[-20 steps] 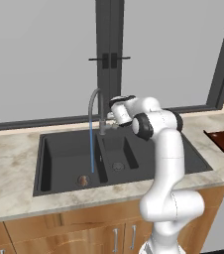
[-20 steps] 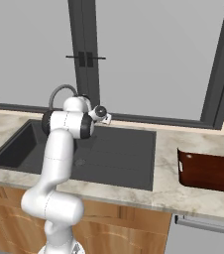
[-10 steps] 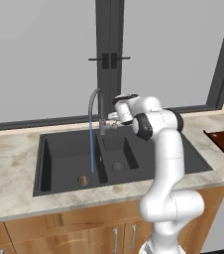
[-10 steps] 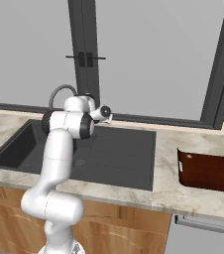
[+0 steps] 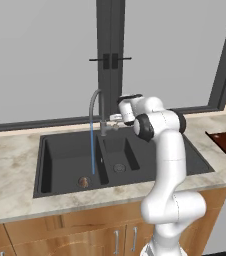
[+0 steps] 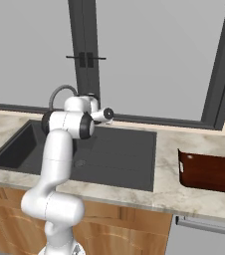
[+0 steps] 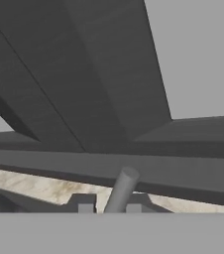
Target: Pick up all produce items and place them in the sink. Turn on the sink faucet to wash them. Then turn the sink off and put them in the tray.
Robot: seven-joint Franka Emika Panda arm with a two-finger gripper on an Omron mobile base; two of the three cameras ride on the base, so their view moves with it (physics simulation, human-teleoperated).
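At the sink faucet [image 5: 96,107], your fingers [image 7: 106,207] sit apart with its lever [image 7: 120,190] between them; water falls beside the produce item [image 5: 83,182] in the sink [image 5: 60,162].

Dark-grey sink [image 5: 60,165], blue water stream [image 5: 93,150], red-brown tray [image 6: 211,172].

The matte dark-grey rectangular sink [image 5: 135,150] looks smooth and dull, set in a beige veined stone counter [image 5: 10,165]. The slim grey metal gooseneck tap [image 5: 96,102] has a satin sheen. The dark red-brown square tray [image 6: 211,172] looks faintly glossy. The cabinet fronts [image 5: 60,237] are warm wood.
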